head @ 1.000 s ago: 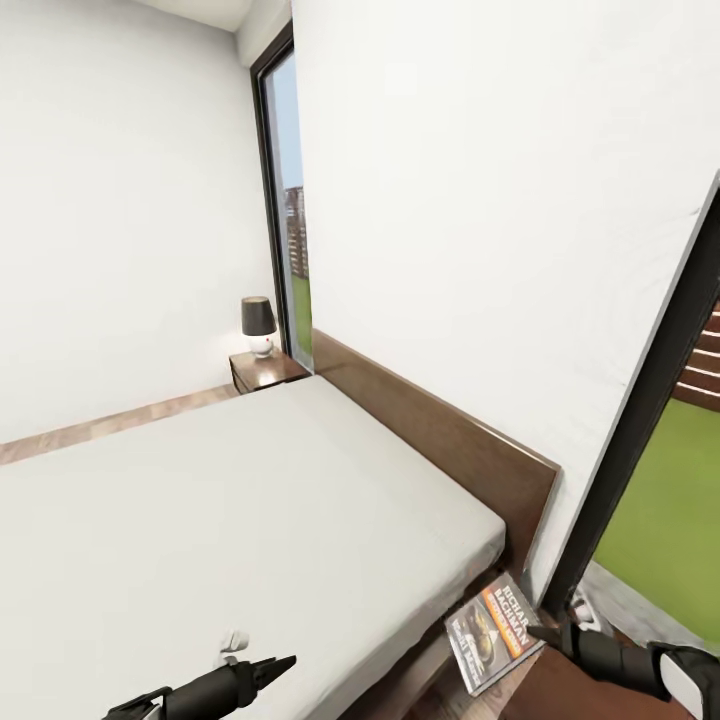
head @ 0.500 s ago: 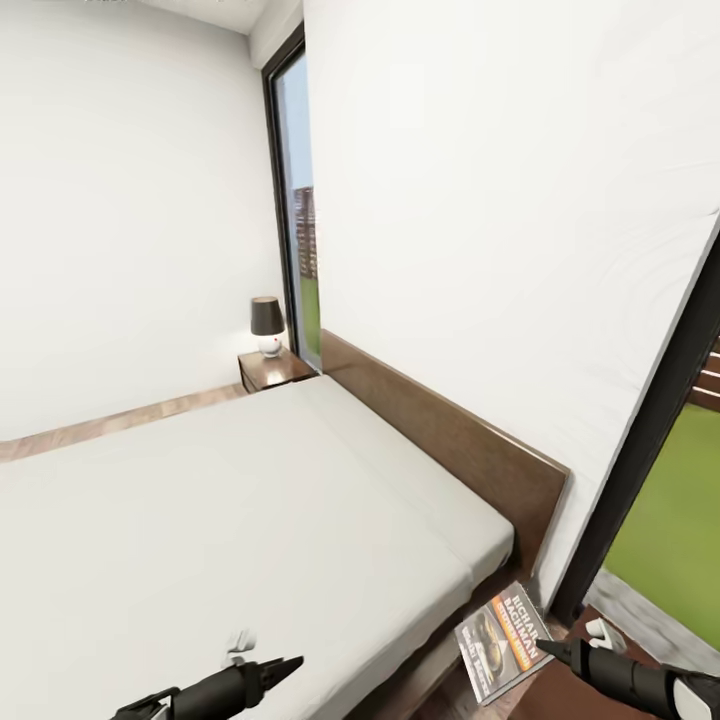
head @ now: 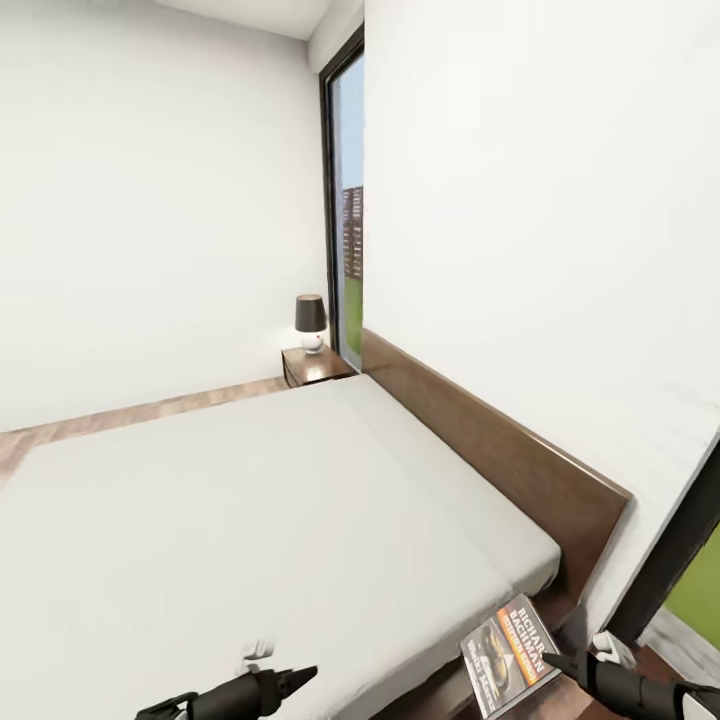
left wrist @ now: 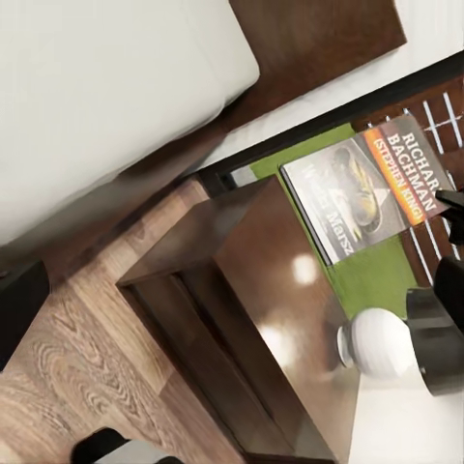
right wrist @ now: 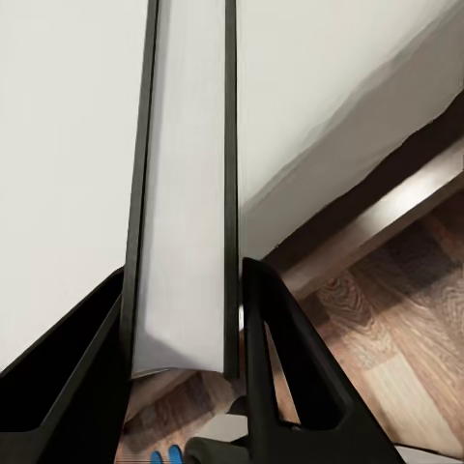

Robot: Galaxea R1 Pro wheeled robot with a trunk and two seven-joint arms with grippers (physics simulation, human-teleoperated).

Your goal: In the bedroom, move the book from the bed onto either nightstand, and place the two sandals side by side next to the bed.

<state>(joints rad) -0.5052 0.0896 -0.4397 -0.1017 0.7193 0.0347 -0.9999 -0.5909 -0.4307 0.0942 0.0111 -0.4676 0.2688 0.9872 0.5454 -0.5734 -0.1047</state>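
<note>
while the whole head view has swung along the bed (head: 250, 500) with the camera, the right claw (head: 556, 662) stays clenched on the book (head: 512, 655), held upright just off the bed's headboard corner over the gap beside the bed, so carrying it on seems next.

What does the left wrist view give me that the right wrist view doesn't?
Left wrist: the book seen cover-on, by the nightstand and a white lamp base. Right wrist: the book's page edge clamped in the right pincer. Shared: the book, the bed and the plank floor.
</note>
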